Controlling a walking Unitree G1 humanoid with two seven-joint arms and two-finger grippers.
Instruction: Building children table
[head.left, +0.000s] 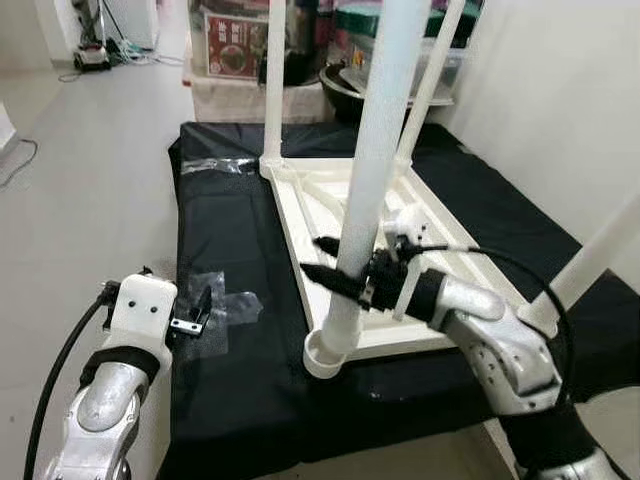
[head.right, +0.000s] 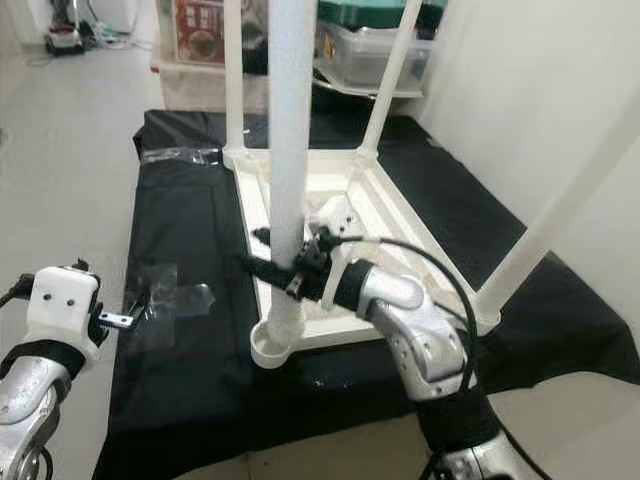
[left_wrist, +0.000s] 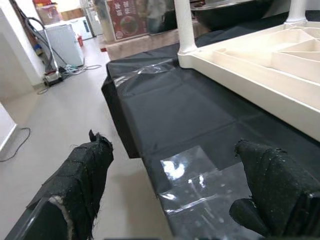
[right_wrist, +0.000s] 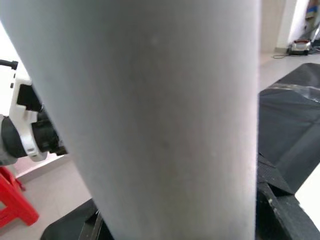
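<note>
On the black cloth (head.left: 240, 250), a white children's table (head.left: 420, 215) turned upside down, underside ribs facing up, legs pointing upward. At the tabletop's corner nearest the robot, a white leg (head.left: 365, 190) held upright at its round socket (head.left: 325, 355), not yet seated in it. Around that leg, a little above the socket, the right gripper (head.left: 335, 268), one black finger on each side, closed on the white tube; seen from the right wrist, pale tube right up against the lens with a dark finger (right_wrist: 280, 205) at its edge. Off the tabletop's left edge, well apart from it, the left gripper (left_wrist: 180, 190), fingers spread wide and holding nothing, hovering at the near left border of the cloth. Just ahead of that gripper, patches of clear tape (left_wrist: 200, 175) stuck to the cloth; another strip of tape (head.left: 215, 165) near the far left corner of the tabletop. Beyond the far edge of the tabletop, boxes and a dark bowl (head.left: 345, 90) on a low, cloth-covered stand.
</note>
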